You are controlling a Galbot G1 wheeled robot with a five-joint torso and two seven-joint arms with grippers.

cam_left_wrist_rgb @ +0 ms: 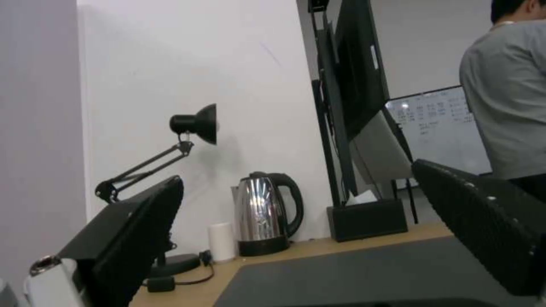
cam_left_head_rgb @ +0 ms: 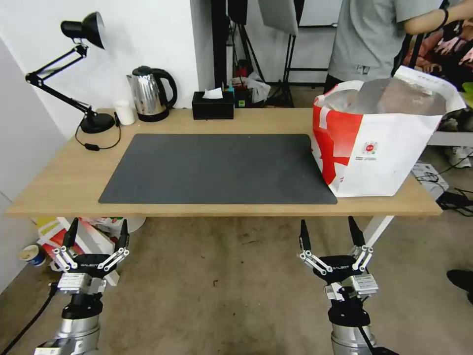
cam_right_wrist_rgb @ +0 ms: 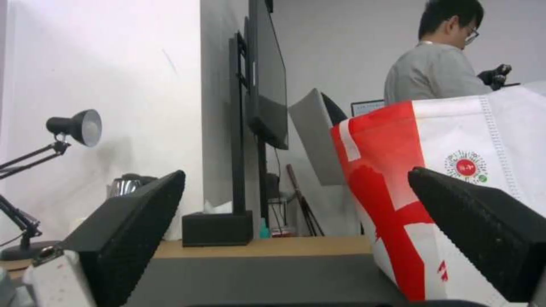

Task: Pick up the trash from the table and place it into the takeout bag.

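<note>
We find no bowl or cup lying loose on the table (cam_left_head_rgb: 64, 182); the dark mat (cam_left_head_rgb: 217, 167) is bare, so by our reading the trash is either already inside the takeout bag (cam_left_head_rgb: 379, 143) or not where we can see it, and the foil-lined mouth does not let us tell which. The takeout bag stands upright at the table's right end, its near corner resting on the mat's right edge, its long side running back toward the far edge. It lies ahead of and just to the right of our right gripper (cam_left_head_rgb: 332, 236), which hangs below the table's front edge with its jaws spread wide and holding nothing; from that wrist the red panel looms close. Our left gripper (cam_left_head_rgb: 96, 236) hangs well apart on the other side, also below the front edge, jaws likewise open and empty, facing the steel kettle (cam_left_head_rgb: 150, 93) and desk lamp (cam_left_head_rgb: 74, 59). The right arm is plainly the nearer one.
</note>
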